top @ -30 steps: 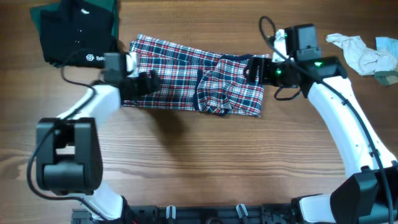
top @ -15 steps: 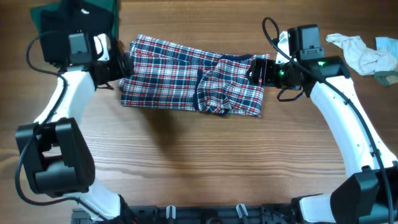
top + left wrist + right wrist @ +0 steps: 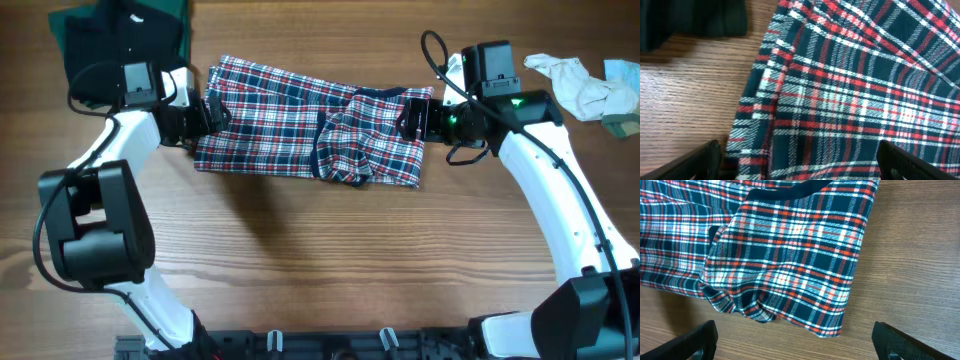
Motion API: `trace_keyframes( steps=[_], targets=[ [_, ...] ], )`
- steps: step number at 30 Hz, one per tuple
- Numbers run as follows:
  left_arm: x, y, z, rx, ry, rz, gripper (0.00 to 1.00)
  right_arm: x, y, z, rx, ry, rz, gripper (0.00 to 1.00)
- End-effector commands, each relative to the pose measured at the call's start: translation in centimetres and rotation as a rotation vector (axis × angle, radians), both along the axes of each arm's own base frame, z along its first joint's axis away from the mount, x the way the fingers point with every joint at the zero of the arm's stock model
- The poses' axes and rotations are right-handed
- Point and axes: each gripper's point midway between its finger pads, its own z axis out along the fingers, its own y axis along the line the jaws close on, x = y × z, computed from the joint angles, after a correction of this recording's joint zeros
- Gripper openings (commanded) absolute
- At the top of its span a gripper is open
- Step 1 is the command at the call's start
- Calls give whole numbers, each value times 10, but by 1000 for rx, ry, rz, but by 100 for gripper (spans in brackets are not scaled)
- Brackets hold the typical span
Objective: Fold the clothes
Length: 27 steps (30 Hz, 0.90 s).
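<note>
Wood table (image 3: 300, 255) beneath rumpled plaid shirt (image 3: 285, 125)

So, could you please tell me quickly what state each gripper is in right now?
Left gripper: open, holding nothing, at one end of the plaid shirt.
Right gripper: open, holding nothing, at the shirt's other end.

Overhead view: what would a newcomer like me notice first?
The plaid shirt stands out, lying rumpled in the middle of the wooden table. An open end effector is at each end: the left end effector at its left edge, the right end effector at its right. A black garment lies at the far left corner, a pale cloth at the far right.
</note>
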Motion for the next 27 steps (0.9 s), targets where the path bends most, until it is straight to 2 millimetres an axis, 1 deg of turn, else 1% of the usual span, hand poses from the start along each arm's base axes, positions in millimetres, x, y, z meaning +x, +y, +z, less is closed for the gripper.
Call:
trace_keyframes(
  steps=[1, 4, 5, 7, 11, 12, 13, 15, 16, 17, 18, 19, 23, 25, 27],
  targets=[
    [-1, -9, -18, -21, 31, -37, 100, 0, 4, 9, 15, -24, 21, 100],
    [-7, -11, -36, -28, 75, -39, 100, -3, 3, 8, 14, -10, 22, 100],
    [-8, -12, -38, -34, 84, -41, 100, -3, 3, 8, 13, -9, 22, 100],
    [-10, -14, -39, -49, 92, -47, 100, -3, 3, 8, 14, -9, 21, 100],
    [-16, -30, -34, -138, 103, -83, 99, -3, 3, 8, 14, -10, 21, 100],
    [-18, -32, -35, -141, 111, -87, 93, -3, 3, 8, 14, -10, 21, 100],
    [-21, -36, -35, -141, 122, -96, 78, -3, 3, 8, 14, -10, 21, 100],
    [-25, -44, -36, -142, 139, -115, 56, -3, 3, 8, 14, -9, 21, 100],
    [-26, -50, -37, -142, 145, -128, 42, -3, 3, 8, 14, -10, 21, 100],
    [-27, -55, -37, -141, 147, -137, 31, -3, 3, 8, 14, -10, 21, 100],
    [-28, -60, -37, -141, 150, -150, 15, -3, 3, 8, 14, -9, 21, 100],
    [-29, -61, -37, -141, 150, -153, 5, -3, 3, 8, 14, -9, 21, 100],
    [-29, -62, -35, -143, 152, -148, 4, -3, 3, 8, 13, -9, 21, 100],
    [-28, -62, -27, -141, 140, -149, 4, -3, 3, 8, 13, -10, 21, 100],
    [-24, -62, -11, -137, 109, -151, 4, -3, 3, 8, 13, -10, 21, 100]
  ],
)
